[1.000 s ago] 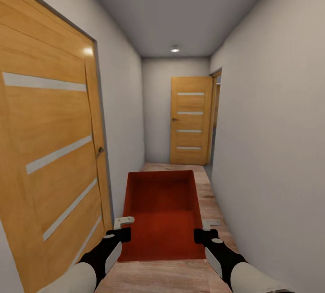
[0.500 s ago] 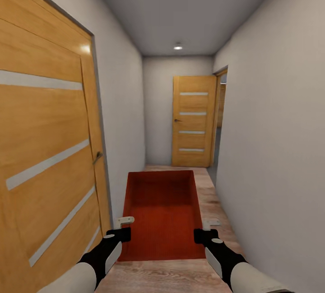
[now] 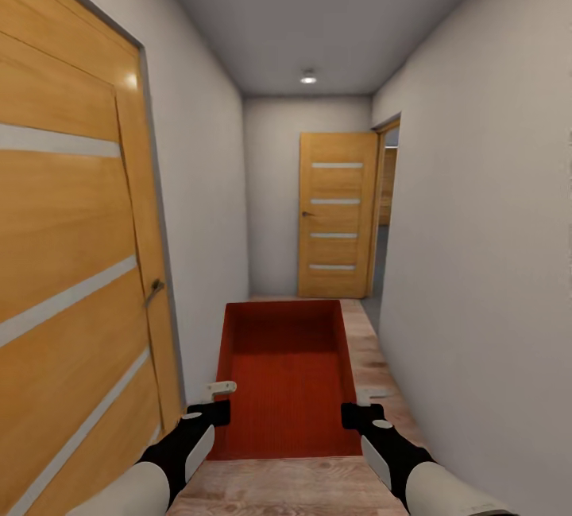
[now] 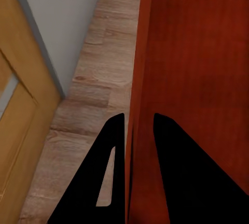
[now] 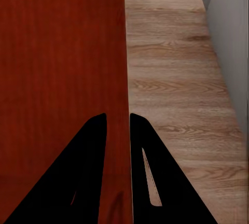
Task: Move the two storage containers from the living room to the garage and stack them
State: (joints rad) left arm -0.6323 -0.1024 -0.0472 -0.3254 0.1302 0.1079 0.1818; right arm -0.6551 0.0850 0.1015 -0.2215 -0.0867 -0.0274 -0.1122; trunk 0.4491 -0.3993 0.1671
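Observation:
An orange-red storage container [image 3: 286,377] hangs level in front of me above a wood-plank hallway floor. My left gripper [image 3: 214,398] is shut on its left wall, and the left wrist view shows the thin wall [image 4: 136,105] pinched between the two black fingers [image 4: 111,177]. At the opposite side my right gripper [image 3: 361,401] is shut on the right wall [image 5: 126,79], which runs between its fingers [image 5: 150,177]. The container's ribbed inside holds nothing. I am in a narrow corridor, with neither the living room nor the garage in sight.
A large wooden door [image 3: 71,261] with pale stripes stands close on my left. A second wooden door [image 3: 335,214] stands open in front of the wall at the corridor's far end, next to an open doorway [image 3: 385,206] in the right wall. White walls hem in both sides.
The whole view has shifted as I roll forward down the corridor: the left door has slid further back past me. Both grippers hold the container as before.

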